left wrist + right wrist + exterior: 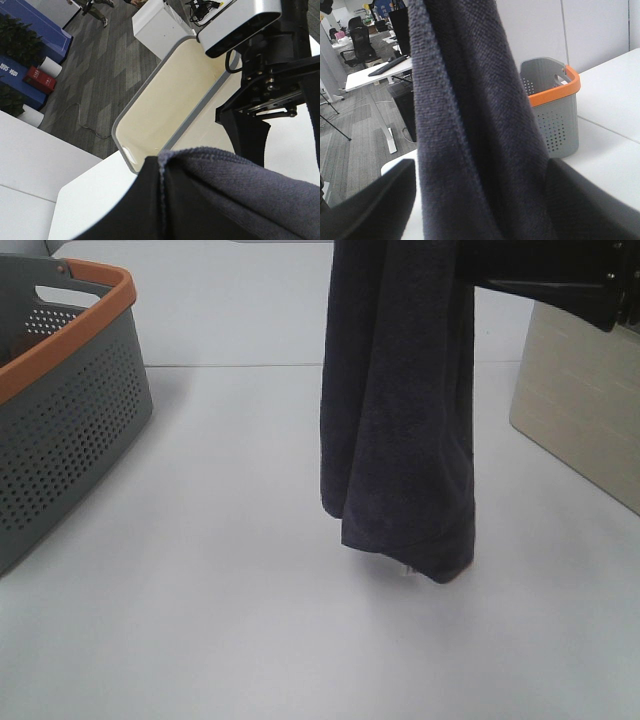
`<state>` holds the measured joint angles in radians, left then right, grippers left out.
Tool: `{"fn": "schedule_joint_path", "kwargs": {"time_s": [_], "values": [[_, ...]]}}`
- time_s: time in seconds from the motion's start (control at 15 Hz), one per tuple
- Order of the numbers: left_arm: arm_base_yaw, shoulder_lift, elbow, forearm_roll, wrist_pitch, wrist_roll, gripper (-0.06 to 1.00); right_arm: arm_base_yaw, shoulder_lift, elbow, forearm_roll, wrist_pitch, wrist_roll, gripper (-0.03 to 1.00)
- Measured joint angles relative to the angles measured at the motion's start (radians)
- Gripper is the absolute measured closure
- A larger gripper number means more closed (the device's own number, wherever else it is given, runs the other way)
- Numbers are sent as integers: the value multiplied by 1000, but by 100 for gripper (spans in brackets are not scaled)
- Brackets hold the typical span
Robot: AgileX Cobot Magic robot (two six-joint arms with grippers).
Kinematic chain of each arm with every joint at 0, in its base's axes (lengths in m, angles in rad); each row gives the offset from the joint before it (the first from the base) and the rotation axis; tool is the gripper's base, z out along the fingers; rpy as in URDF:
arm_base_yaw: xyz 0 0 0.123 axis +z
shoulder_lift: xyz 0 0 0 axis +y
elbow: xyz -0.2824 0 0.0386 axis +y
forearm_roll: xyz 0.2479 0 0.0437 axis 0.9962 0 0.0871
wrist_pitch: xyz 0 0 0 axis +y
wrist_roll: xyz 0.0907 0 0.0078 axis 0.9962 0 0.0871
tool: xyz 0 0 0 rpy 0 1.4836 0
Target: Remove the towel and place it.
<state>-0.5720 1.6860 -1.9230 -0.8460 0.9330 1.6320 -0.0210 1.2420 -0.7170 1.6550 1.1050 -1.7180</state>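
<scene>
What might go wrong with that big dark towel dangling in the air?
1. The towel hangs long. Only the left hand pinches it, while the right hand stands open around it, so it might slip and fall.
2. Its lowest corner dangles right by the table, so it may drag.
3. Carried sideways, that low end could catch on the bin wall.

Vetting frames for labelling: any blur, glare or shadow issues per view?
Exterior high: even light, sharp, faint shadow under the towel. Left wrist: towel close and soft, beige bin behind it sharp. Right wrist: towel blocks the centre, right gripper fingers blurred dark, grey basket in focus. No obvious glare.
</scene>
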Motion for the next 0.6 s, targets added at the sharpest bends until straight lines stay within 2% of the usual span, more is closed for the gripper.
{"fn": "schedule_joint_path", "kwargs": {"time_s": [0.4,0.53,0.6], "values": [[-11,14,0,0,-41,12,94,0,31,0,0,102,2,37],[-11,14,0,0,-41,12,94,83,31,-3,0,34,-8,38],[-11,14,0,0,-41,12,94,124,31,-3,-2,-55,-16,38]]}}
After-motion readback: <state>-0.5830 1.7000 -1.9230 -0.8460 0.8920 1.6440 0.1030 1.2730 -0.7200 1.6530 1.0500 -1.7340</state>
